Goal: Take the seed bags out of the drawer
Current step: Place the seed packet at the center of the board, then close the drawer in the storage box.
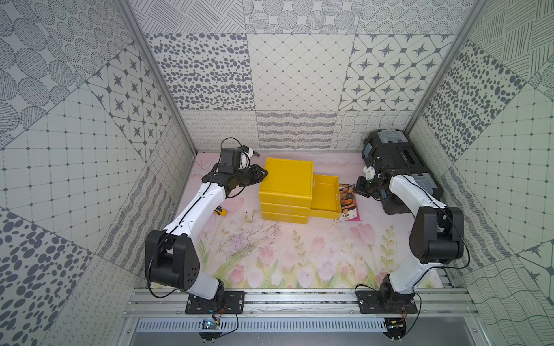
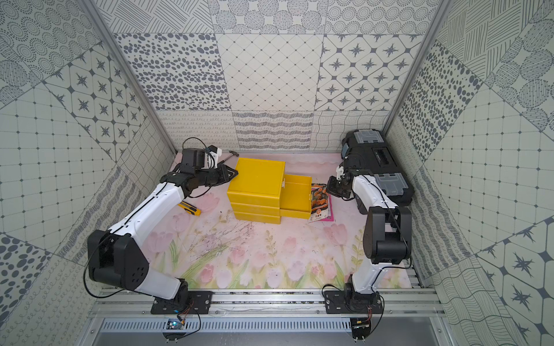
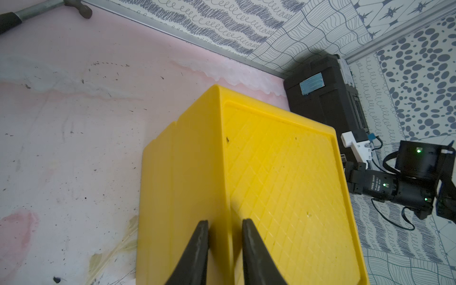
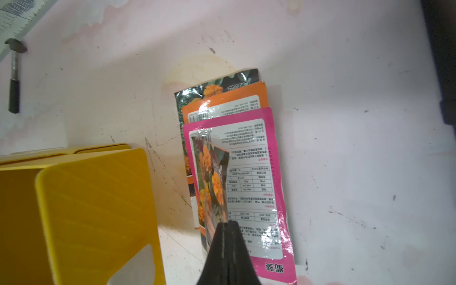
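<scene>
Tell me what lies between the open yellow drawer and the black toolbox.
The stacked seed bags, with the right gripper shut on one above them; both top views show it.

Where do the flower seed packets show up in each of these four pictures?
In a top view: the seed bags lie stacked on the table, just right of the pulled-out drawer.
In a top view: same spot, right of the drawer.
Left wrist: not in it.
Right wrist: mid-picture, overlapping, beside the drawer's front.
Shared landmark: the yellow drawer unit.
</scene>
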Motion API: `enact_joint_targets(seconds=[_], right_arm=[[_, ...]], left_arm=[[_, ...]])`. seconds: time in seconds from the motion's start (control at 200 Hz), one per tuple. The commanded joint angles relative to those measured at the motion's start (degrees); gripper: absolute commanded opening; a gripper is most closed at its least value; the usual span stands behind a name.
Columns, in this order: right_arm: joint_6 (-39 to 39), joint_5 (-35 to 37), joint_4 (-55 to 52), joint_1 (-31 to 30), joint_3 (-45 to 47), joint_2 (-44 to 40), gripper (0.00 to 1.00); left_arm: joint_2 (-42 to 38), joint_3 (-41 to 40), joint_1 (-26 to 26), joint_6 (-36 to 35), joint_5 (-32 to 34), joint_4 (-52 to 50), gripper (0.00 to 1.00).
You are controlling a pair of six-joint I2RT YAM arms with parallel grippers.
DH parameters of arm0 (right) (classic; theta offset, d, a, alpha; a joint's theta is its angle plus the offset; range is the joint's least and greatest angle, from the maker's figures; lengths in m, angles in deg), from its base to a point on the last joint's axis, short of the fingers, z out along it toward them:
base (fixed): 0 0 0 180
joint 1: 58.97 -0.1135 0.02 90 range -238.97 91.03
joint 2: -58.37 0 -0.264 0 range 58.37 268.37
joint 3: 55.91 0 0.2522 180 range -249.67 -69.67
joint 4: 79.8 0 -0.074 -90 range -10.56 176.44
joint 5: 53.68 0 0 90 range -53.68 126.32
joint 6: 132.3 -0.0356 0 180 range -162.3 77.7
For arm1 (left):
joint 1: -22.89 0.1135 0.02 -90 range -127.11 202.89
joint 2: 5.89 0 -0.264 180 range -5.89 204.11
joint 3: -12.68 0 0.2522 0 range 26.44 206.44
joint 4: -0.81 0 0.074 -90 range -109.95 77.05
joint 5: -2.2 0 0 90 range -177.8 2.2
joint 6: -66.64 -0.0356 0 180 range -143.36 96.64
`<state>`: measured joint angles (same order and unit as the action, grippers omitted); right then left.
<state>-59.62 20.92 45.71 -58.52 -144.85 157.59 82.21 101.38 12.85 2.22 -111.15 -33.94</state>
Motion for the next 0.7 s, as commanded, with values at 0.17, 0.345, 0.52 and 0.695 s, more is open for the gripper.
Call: enact_joint_targets(seconds=[0.17, 0.345, 0.52, 0.695], right_arm=[[0.72, 9.66, 1.32, -0.23, -0.14, 1.30, 0.22], [0.54, 10.98, 0.96, -0.32, 0.24, -0.55, 0.40], [-0.84, 5.14, 1.85, -2.47, 2.23, -3.18, 0.40], [-3.46, 1.23, 4.07, -5.83, 5.09, -5.75, 0.41]], left_arm=[[1.51, -0.87, -0.41, -0.62, -0.42, -13.99, 0.26], [1.47, -0.94, -0.37, -0.69, -0.33, -14.03, 0.26], [1.42, -0.94, -0.42, -0.62, -0.32, -14.04, 0.25], [1.34, -0.94, -0.41, -0.63, -0.24, -14.07, 0.25]])
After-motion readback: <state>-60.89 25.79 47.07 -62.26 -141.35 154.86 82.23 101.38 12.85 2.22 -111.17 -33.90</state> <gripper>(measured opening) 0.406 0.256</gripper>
